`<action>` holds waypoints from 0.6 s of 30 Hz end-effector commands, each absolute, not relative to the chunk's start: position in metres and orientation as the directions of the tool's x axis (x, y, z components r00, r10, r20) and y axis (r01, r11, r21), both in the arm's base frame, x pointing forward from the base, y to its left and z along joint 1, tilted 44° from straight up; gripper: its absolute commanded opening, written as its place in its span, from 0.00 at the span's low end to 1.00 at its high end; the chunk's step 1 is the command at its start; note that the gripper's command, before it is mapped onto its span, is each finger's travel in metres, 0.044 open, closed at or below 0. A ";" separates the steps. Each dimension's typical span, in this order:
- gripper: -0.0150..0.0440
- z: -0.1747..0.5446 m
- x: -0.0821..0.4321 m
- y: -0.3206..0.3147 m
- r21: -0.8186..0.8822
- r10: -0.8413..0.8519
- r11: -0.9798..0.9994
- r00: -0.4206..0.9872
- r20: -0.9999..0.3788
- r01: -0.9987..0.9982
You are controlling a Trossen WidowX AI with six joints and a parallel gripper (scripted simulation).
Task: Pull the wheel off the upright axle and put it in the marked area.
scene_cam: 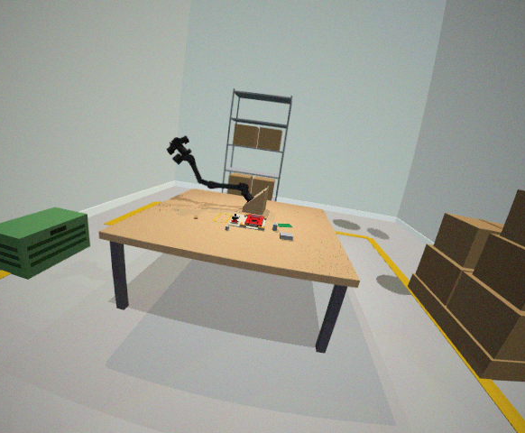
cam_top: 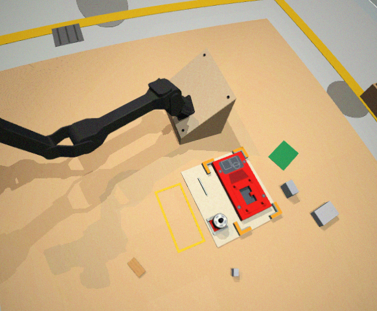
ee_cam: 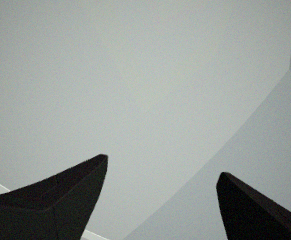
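The wheel, grey-white with a dark centre, sits on the upright axle over a small red base at the lower left of the cream board. It shows small and dark in the exterior view. The marked area is a yellow outline on the table just left of the board, with nothing inside it. My gripper is open and empty, its fingers apart in front of bare wall. It is outside the top view. In the exterior view the arm's end is raised high at the left, far from the wheel.
A red chassis lies on the board between orange corner brackets. A beige wedge stands behind, under the arm's base. Grey blocks, a green square and a wooden piece lie around.
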State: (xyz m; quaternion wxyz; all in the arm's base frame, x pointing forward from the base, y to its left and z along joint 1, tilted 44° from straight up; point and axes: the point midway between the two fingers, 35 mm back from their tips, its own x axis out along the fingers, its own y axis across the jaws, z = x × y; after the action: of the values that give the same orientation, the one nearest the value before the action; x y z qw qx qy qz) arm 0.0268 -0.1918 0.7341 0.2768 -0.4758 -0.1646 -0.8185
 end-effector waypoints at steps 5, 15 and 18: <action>0.76 0.746 -0.036 -0.072 0.329 0.054 -0.781 -0.468 0.882 0.531; 0.76 0.730 -0.064 0.072 0.606 0.453 -0.692 -0.419 0.787 0.392; 0.76 0.718 -0.063 0.116 0.676 0.563 -0.648 -0.377 0.735 0.350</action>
State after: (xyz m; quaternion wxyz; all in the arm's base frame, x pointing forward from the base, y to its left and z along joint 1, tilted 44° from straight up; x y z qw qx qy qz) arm -0.0621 0.0560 0.7337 -0.0064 -0.5363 -0.3795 -0.7539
